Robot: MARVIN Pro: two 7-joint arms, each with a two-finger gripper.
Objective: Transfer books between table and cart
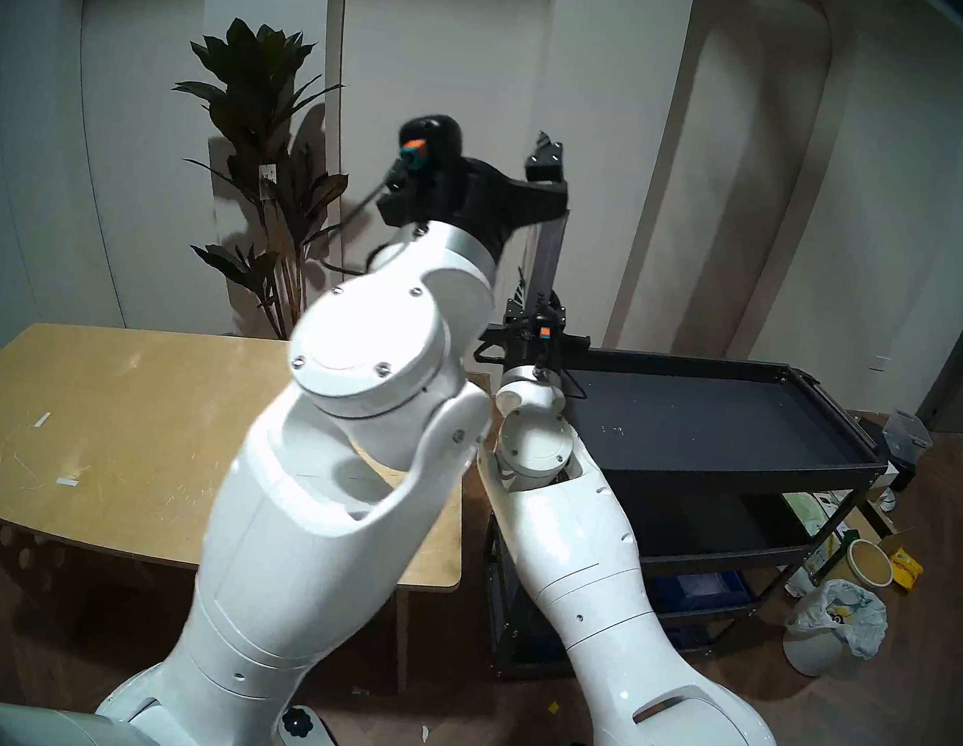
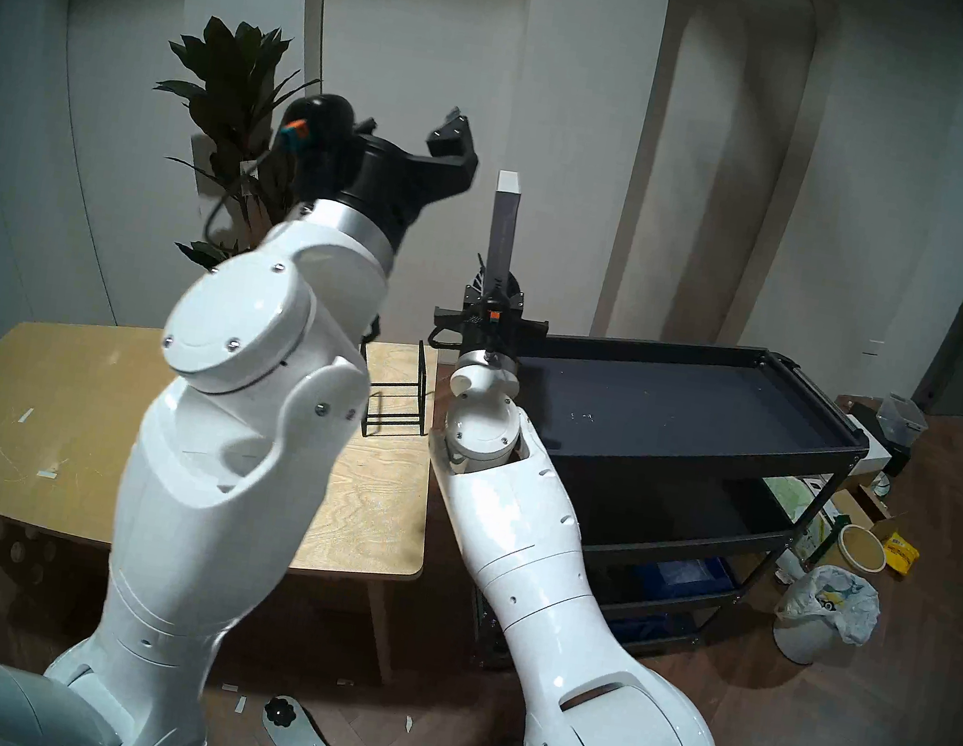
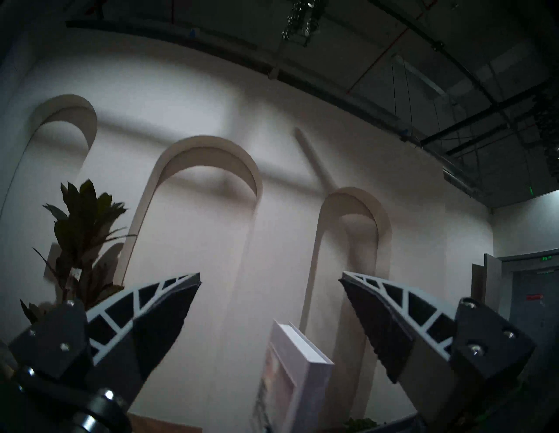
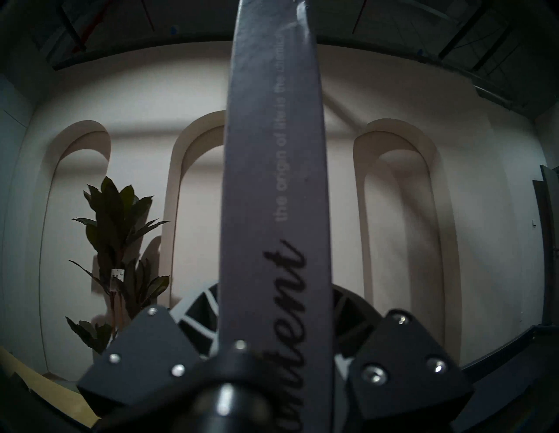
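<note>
My right gripper (image 2: 493,297) is shut on the lower end of the book (image 2: 502,230) and holds it upright in the air, over the left end of the black cart (image 1: 684,361), beside the plywood table (image 1: 93,401). The lavender-grey spine with black script fills the right wrist view (image 4: 272,181), with a finger on each side. My left gripper (image 3: 269,278) is open and empty, raised just left of the book's top. The left wrist view shows the book's white page edges and pinkish cover (image 3: 290,378) below and between the jaws. The cart's top tray holds nothing.
A small black wire rack (image 2: 396,394) stands at the table's far right corner. A potted plant (image 1: 252,146) stands behind the table by the wall. A white bin with a bag (image 1: 832,622), a round tub and packets lie on the floor right of the cart.
</note>
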